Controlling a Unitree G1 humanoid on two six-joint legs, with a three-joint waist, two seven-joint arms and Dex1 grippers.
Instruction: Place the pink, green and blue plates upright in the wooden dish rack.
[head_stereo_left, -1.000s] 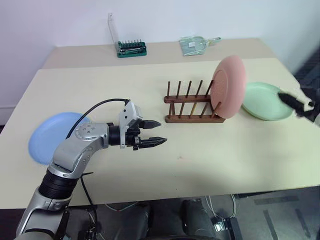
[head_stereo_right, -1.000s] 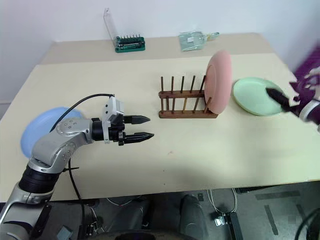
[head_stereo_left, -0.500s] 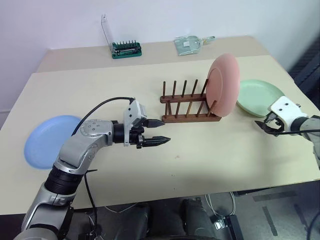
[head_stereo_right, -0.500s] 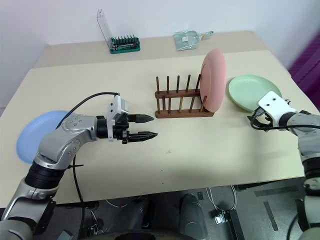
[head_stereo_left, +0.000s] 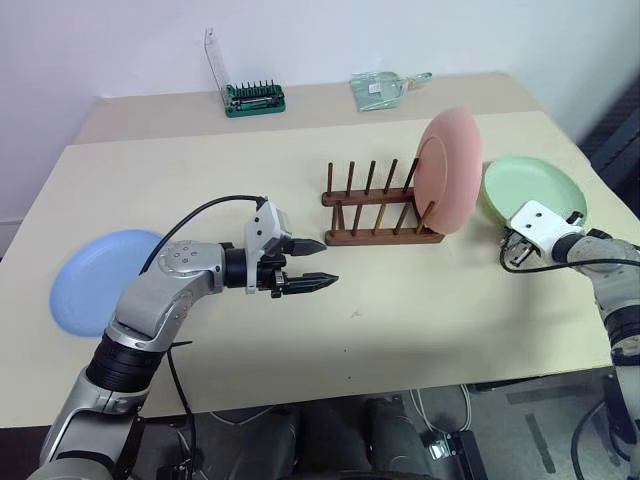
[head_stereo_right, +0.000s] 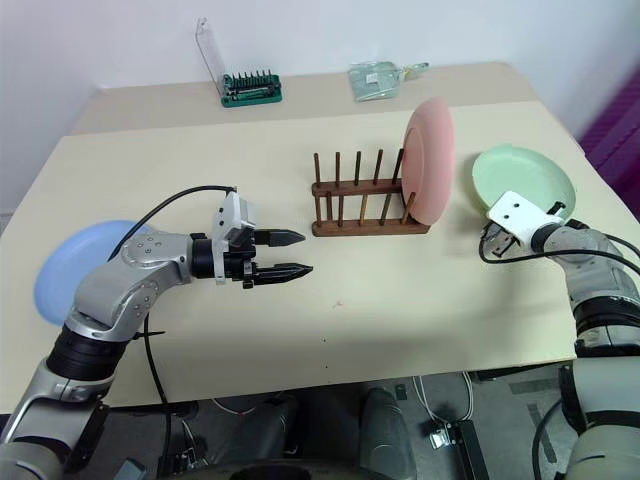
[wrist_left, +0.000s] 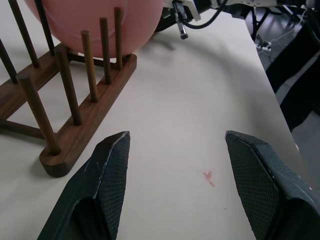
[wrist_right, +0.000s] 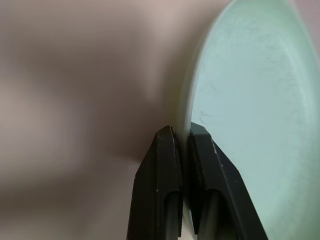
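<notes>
The pink plate (head_stereo_left: 447, 170) stands upright in the right end of the wooden dish rack (head_stereo_left: 380, 215). Right of the rack lies the green plate (head_stereo_left: 535, 188). My right gripper (wrist_right: 182, 131) is shut on its near rim, one finger on each side of the edge. The blue plate (head_stereo_left: 100, 280) lies flat at the table's left edge. My left gripper (head_stereo_left: 318, 262) hovers open and empty over the table's middle, pointing toward the rack, whose near end shows past its fingers (wrist_left: 107, 165).
A green tray of screwdriver bits (head_stereo_left: 254, 99) with a raised clear lid and a clear plastic bag (head_stereo_left: 380, 88) sit at the back of the table. The green plate is close to the table's right edge.
My right gripper came down and forward to the green plate's near rim and closed on it. My left arm stayed still. The camera view shifted a little.
</notes>
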